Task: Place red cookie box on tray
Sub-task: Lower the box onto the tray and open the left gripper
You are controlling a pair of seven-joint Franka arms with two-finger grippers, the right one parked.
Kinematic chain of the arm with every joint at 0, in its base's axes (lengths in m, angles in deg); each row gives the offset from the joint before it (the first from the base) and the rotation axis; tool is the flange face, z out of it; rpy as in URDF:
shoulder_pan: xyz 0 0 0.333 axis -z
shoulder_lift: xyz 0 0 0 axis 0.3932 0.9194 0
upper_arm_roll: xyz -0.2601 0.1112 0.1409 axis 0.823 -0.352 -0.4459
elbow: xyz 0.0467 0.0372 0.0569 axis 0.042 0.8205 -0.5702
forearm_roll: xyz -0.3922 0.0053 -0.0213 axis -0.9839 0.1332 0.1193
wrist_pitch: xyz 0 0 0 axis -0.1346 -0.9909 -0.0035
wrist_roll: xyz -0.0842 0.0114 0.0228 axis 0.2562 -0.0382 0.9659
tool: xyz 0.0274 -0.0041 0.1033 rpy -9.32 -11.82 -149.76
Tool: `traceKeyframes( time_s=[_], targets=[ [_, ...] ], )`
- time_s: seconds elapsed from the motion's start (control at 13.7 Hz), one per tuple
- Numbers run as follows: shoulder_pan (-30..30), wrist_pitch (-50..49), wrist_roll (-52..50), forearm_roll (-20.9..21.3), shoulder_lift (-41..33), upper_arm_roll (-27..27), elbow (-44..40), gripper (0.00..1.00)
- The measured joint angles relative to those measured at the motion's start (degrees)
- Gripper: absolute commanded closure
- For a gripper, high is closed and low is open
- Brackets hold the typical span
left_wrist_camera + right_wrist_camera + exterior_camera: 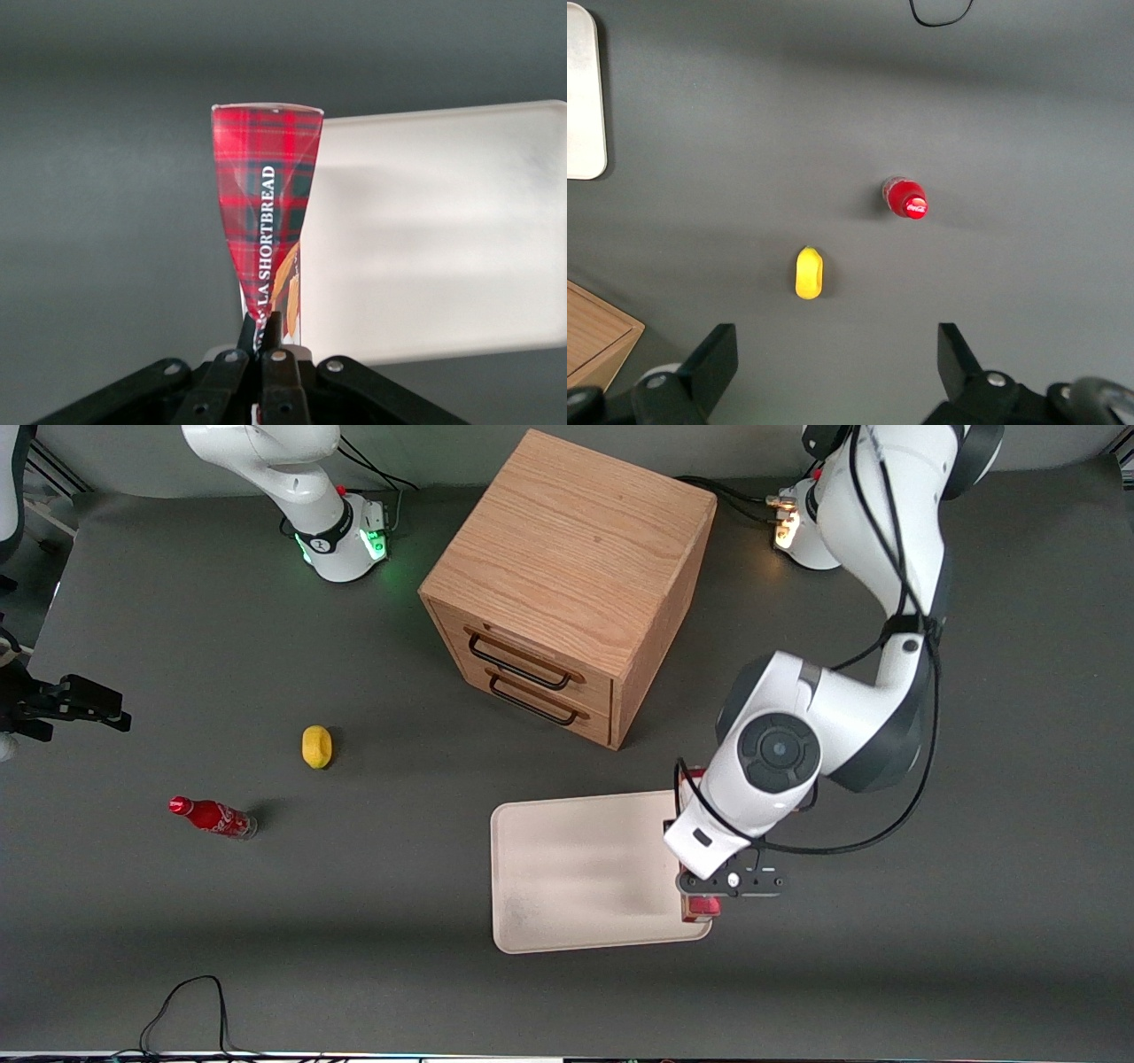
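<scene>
Cream tray (576, 868) flat on dark bench (354, 921), nearer the front camera than wooden drawer cabinet (567, 584). Gripper (704, 895) over tray's edge toward working arm's end; red cookie box (704, 906) mostly hidden beneath. Lemon (316, 746), cola bottle (213, 817) toward parked arm's end.

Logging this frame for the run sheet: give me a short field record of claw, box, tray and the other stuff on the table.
claw: shut on the red cookie box, at the tray's edge toward the working arm's end
red cookie box: held around its middle, over the tray's edge; contact with the tray cannot be told
tray: on the table, nearer the front camera than the drawer cabinet
drawer cabinet: both drawers shut
lemon: toward the parked arm's end
cola bottle: near the lemon
</scene>
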Motion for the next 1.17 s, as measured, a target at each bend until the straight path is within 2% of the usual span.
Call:
traceKeyframes(
  time_s=[0.29,0.95,1.02,1.1,1.17],
  targets=[
    [-0.46,5.16,0.11,0.0,2.08,0.08,4.21,1.0],
    [-0.2,10.47,-2.66,-0.38,5.93,0.44,4.7,1.0],
    [-0.21,10.99,-2.84,-0.38,6.12,0.43,4.7,0.54],
    [-0.25,11.2,-2.85,-0.38,6.31,0.42,4.7,0.01],
    [-0.31,11.29,-2.93,-0.38,6.48,0.4,4.7,0.0]
  ],
)
